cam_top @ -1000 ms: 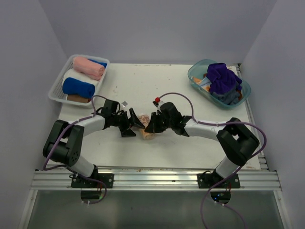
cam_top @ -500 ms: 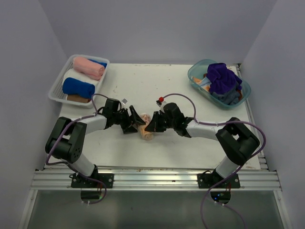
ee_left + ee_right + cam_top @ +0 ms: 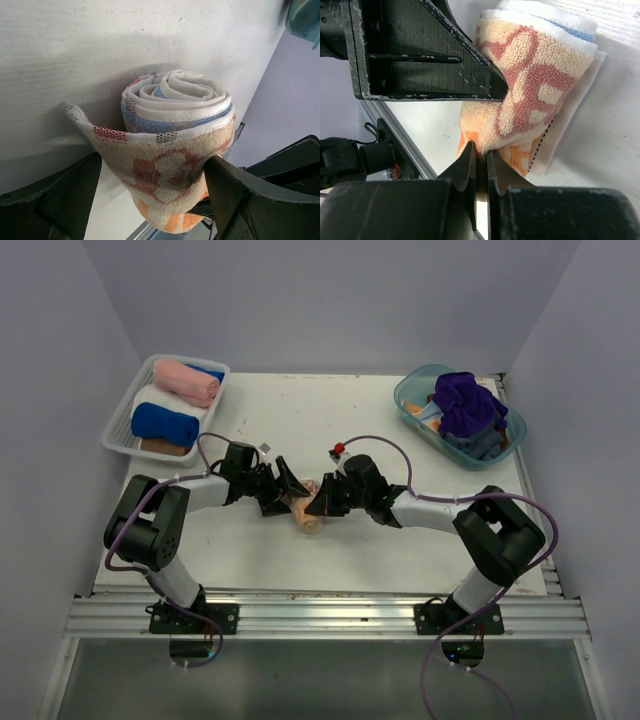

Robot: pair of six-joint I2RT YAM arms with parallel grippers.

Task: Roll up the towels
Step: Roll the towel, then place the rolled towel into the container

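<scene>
Seen from above, the printed towel (image 3: 308, 517) is only a small roll on the table (image 3: 300, 415), wedged between the left gripper (image 3: 288, 496) and the right gripper (image 3: 319, 502). The left wrist camera reveals its spiral end, with the left jaws spread wide on either side of it. The right wrist camera shows the right jaws pressed together, tips at the roll's orange edge.

Bright, even light; the rolled towel (image 3: 175, 165) throws a soft shadow, and close wrist-view edges blur.

White table (image 3: 300, 410) bears basket (image 3: 213, 405), tub (image 3: 412, 412), rolled towel (image 3: 308, 515).
</scene>
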